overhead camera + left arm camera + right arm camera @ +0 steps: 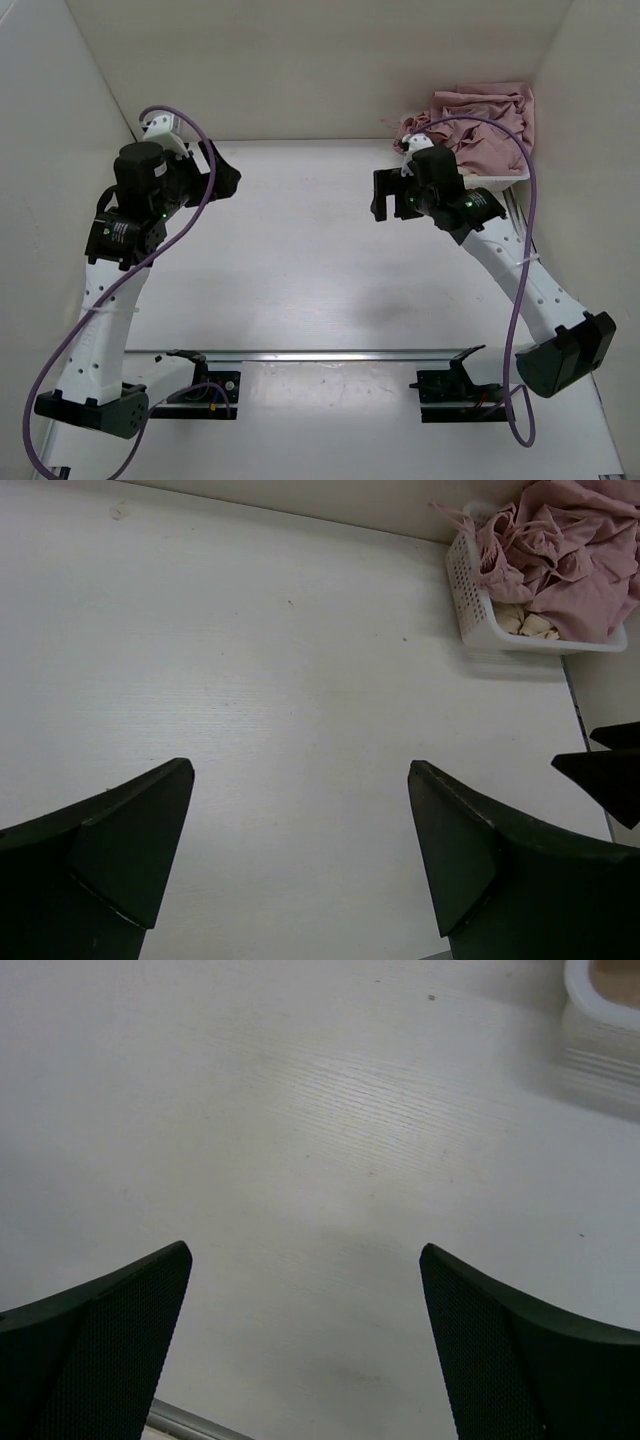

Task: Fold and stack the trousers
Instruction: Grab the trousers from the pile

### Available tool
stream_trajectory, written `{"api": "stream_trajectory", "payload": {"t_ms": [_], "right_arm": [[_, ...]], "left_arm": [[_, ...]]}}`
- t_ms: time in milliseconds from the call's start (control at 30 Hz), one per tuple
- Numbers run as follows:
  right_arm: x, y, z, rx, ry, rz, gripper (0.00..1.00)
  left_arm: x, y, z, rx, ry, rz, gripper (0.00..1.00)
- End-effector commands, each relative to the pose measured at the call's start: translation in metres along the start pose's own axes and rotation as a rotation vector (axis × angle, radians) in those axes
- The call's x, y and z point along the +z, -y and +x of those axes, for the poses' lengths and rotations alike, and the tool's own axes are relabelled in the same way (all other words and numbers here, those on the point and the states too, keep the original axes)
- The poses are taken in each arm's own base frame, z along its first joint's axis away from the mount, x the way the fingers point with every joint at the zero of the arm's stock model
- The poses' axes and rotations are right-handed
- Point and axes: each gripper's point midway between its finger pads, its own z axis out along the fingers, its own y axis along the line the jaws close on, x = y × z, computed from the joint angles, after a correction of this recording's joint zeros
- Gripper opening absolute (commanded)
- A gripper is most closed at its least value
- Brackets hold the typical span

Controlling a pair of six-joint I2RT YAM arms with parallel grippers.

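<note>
The dusty-pink trousers [485, 122] lie crumpled in a heap inside a white basket [497, 183] at the back right corner of the table. They also show in the left wrist view [570, 550], spilling over the perforated basket wall [463, 590]. My left gripper [222, 176] hovers open and empty over the bare table at the back left [300, 780]. My right gripper [384, 196] is open and empty [305, 1260], just left of the basket and apart from the trousers.
The table is walled by white panels on the left, back and right. A metal rail [330, 354] runs across near the arm bases. The basket corner [600, 1000] shows at the top right of the right wrist view.
</note>
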Motion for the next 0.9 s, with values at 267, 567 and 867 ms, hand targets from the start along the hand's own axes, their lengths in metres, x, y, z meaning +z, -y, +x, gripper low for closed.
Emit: {"api": "stream_trajectory", "payload": {"t_ms": [267,567,867], "right_arm": [[-0.046,0.085,-0.009,0.060,0.138,0.423,1.00],[-0.051,0.178,-0.053,0.354,0.194,0.412,1.00],[0.061,0.262,-0.099,0.508,0.095,0.295,1.00]], "left_arm": [[-0.010,-0.023,0.004,-0.118,-0.007,0.009,1.00],[-0.022,-0.052,-0.006,-0.062,0.074,-0.150,1.00],[-0.021,-0.068,-0.003,-0.059,0.089,-0.229,1.00]]}}
